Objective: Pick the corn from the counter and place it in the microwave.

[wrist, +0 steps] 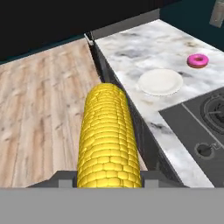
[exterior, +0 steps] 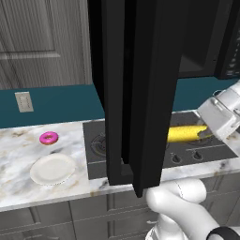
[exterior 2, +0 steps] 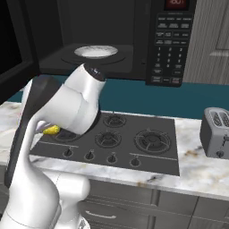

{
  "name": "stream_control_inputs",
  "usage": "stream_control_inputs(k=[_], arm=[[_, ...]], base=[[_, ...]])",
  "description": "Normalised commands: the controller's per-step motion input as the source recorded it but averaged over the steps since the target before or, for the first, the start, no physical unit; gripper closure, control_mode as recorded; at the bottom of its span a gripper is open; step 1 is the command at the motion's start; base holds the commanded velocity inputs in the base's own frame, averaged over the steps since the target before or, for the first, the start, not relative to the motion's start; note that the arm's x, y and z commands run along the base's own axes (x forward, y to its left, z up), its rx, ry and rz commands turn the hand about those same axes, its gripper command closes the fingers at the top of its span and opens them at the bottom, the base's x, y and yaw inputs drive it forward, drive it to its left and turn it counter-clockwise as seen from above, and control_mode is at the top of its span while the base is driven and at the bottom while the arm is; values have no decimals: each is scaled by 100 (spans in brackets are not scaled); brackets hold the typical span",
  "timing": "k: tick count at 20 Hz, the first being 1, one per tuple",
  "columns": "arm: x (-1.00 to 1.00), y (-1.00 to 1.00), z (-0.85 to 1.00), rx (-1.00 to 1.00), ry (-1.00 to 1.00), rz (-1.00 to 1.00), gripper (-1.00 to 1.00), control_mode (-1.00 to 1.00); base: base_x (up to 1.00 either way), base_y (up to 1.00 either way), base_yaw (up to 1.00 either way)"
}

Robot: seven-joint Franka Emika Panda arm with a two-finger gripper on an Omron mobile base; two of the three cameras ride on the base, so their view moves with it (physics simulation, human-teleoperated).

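Note:
The yellow corn (wrist: 108, 140) fills the middle of the hand view, clamped between my gripper's (wrist: 108, 178) two fingertips. In the left base view the corn (exterior: 186, 132) sticks out leftward from the gripper (exterior: 208, 132), held in the air above the stovetop. A bit of the corn (exterior 2: 51, 130) peeks out under the arm in the right base view. The black microwave (exterior 2: 147, 40) hangs above with its door (exterior: 136, 93) swung open, and a white dish (exterior 2: 95, 51) sits in its cavity. The marble counter (exterior: 18, 154) lies to the left.
A pink donut (exterior: 48, 138) and a white plate (exterior: 52, 168) rest on the counter left of the dark stovetop (exterior 2: 116, 138). The open microwave door hangs well above the counter. A grey toaster (exterior 2: 217, 132) stands at the right.

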Motion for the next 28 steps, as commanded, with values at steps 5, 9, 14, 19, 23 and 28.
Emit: stream_control_inputs(k=[5,9,14,19,23,28], arm=[[-3,-69,80,-11,13,-33,100,-100],[0,-61,85,-8,12,-36,100,-100],[12,-24,53,-11,1,-42,100,-100],[47,13,11,-13,-40,-50,100,-100],[30,2,8,-10,-41,-39,100,-100],[24,0,-21,-10,-45,-28,100,-100]], base=[[0,0,0],[0,0,0],[0,0,0],[0,0,0],[0,0,0],[0,0,0]])
